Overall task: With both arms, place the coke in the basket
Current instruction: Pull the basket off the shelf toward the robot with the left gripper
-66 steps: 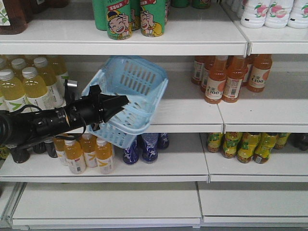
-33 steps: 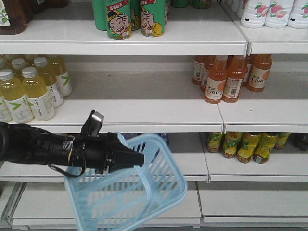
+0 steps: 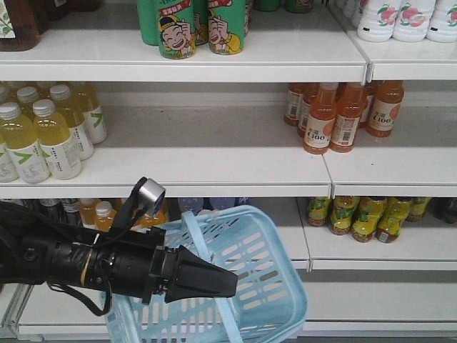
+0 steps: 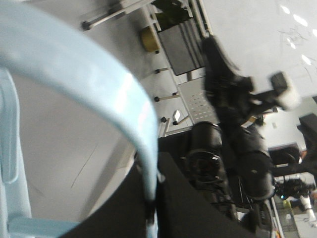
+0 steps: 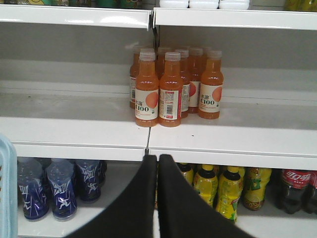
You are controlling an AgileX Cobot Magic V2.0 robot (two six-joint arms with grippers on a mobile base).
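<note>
Below the front edge of the middle shelf [image 3: 214, 171], the basket [image 3: 275, 289] hangs open, my left hand [image 3: 227, 284] clamped on its handle strap [image 3: 194, 232] so it can receive. My right hand [image 5: 157, 161] is pressed together, empty; the coke [image 5: 296, 191] stands toward the right end of the lower shelf [image 3: 371, 251].

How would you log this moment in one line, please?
basket: tilted, hanging before shelves | left hand: shut on handle strap | right hand: shut, empty | coke: on lower shelf, not grasped
</note>
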